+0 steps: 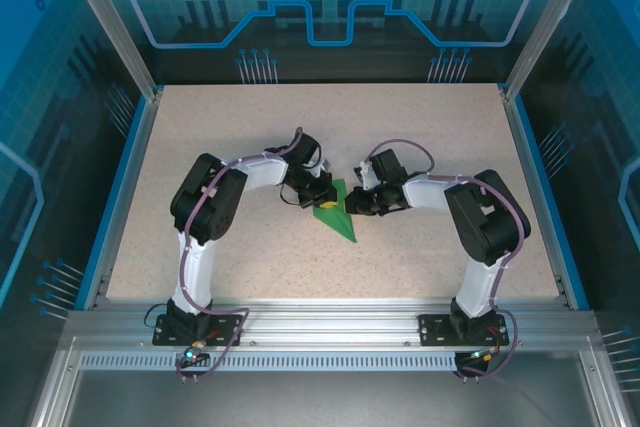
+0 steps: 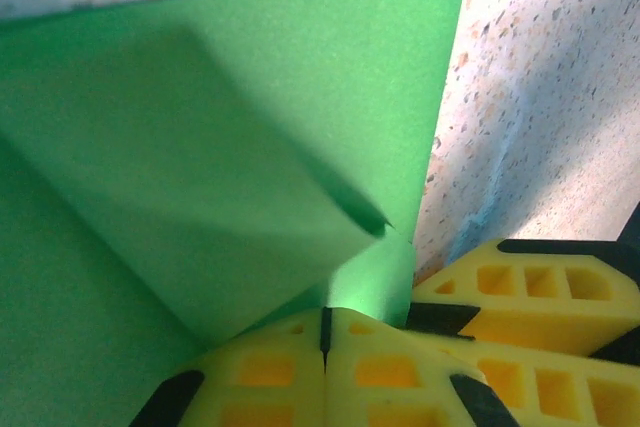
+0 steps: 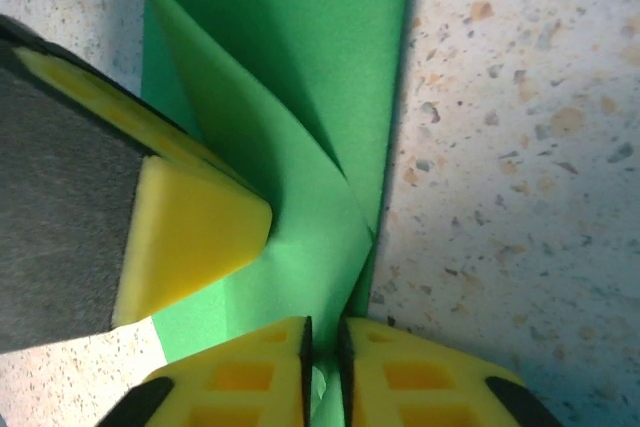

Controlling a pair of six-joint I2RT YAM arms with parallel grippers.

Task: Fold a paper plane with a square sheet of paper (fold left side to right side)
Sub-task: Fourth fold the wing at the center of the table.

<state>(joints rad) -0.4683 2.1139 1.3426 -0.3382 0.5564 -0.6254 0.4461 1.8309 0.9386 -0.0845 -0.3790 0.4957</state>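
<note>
The square sheet of paper (image 1: 337,215) is bright green and folded into a narrow pointed shape at the table's middle, tip toward me. My left gripper (image 1: 318,197) is shut, its yellow fingertips (image 2: 270,367) together and resting on the paper (image 2: 250,127) near a raised flap. My right gripper (image 1: 352,202) meets it from the right. Its jaws stand a narrow slit apart (image 3: 322,332), with a lifted fold of the paper (image 3: 300,97) running up into the slit. The left gripper's yellow finger (image 3: 190,237) presses the sheet beside it.
Speckled beige tabletop (image 1: 250,127) lies all round the paper, bounded by blue side rails (image 1: 120,187) and a metal frame (image 1: 320,317) at the near edge. The two grippers are almost touching over the paper.
</note>
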